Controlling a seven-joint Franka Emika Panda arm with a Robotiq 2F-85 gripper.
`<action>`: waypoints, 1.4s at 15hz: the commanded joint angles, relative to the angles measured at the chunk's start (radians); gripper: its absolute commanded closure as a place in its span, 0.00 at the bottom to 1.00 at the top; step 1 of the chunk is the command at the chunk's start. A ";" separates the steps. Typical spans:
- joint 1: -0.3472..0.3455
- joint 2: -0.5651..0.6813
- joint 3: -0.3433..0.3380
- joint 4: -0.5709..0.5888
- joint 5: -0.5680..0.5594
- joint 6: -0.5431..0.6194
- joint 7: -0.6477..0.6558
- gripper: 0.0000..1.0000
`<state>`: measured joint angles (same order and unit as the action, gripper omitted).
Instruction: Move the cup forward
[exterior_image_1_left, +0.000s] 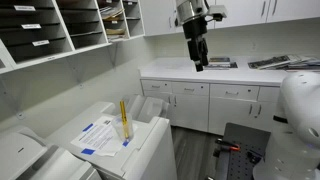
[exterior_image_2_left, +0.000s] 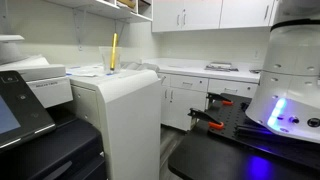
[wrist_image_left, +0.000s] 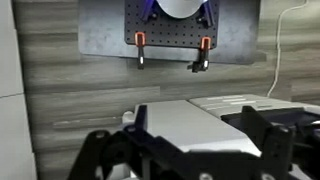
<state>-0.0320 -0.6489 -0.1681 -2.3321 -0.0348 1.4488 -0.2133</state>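
The cup (exterior_image_1_left: 124, 120) is short and clear, with a tall yellow pencil in it. It stands upright on top of a white copier (exterior_image_1_left: 150, 135), next to a white-and-blue printed sheet (exterior_image_1_left: 100, 135). It also shows in an exterior view (exterior_image_2_left: 113, 52) at the copier's far edge. My gripper (exterior_image_1_left: 199, 62) hangs high in the air, well above and to the right of the cup, fingers pointing down. In the wrist view the gripper (wrist_image_left: 200, 140) is open and empty, over the white machine tops. The cup is out of the wrist view.
White counter with cabinets (exterior_image_1_left: 215, 95) runs along the back wall. Mail-slot shelves (exterior_image_1_left: 60, 30) hang above the copier. The robot's base (exterior_image_2_left: 290, 80) stands on a dark plate (wrist_image_left: 165, 25) with orange clamps. Wood-look floor (wrist_image_left: 60, 90) lies below.
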 joint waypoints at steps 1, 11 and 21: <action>-0.008 0.002 0.006 0.002 0.003 -0.002 -0.004 0.00; -0.031 0.135 0.080 -0.040 0.137 0.325 0.304 0.00; -0.003 0.457 0.242 -0.028 0.168 0.784 0.771 0.00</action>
<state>-0.0319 -0.2478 0.0500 -2.3865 0.1324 2.1900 0.4627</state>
